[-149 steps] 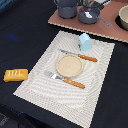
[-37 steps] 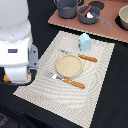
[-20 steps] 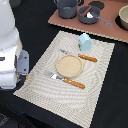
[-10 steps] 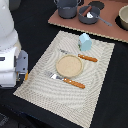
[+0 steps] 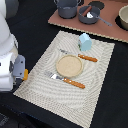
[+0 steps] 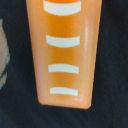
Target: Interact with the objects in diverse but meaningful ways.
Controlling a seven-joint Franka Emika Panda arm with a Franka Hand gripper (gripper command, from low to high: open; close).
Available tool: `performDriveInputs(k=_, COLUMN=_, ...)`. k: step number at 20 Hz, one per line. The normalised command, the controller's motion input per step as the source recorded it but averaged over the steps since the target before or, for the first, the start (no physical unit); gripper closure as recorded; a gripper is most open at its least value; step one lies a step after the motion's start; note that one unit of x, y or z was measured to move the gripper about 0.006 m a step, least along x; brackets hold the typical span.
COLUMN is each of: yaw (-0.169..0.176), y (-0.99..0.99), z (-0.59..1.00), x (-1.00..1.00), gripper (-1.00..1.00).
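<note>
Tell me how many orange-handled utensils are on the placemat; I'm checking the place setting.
2. A fork lies beside the round plate on its near side, and a knife beside it on the far side, by the blue carton. The arm may hide others.

The exterior view looks down at an angle from above onto a dark worktop [image 5: 30, 30] with a striped placemat [image 5: 95, 85]. The wrist view faces straight down, very near an orange bread loaf [image 6: 64, 50] filling its frame.
</note>
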Motion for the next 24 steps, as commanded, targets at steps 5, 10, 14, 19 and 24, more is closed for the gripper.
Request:
performDriveInputs(k=5, yaw=0.0, y=0.22, z=-0.28, x=-0.29, gripper=-1.0)
performDriveInputs(k=10, yaw=0.0, y=0.29, z=-0.25, x=-0.29, gripper=-1.0)
performDriveInputs(k=14, yaw=0.0, y=0.25, z=-0.22, x=-0.23, gripper=1.0)
performDriveInputs(k=19, yaw=0.0, y=0.24, z=-0.21, x=-0.22, gripper=1.0)
performDriveInputs(k=24, yaw=0.0, y=0.22, z=-0.23, x=-0.27, gripper=1.0)
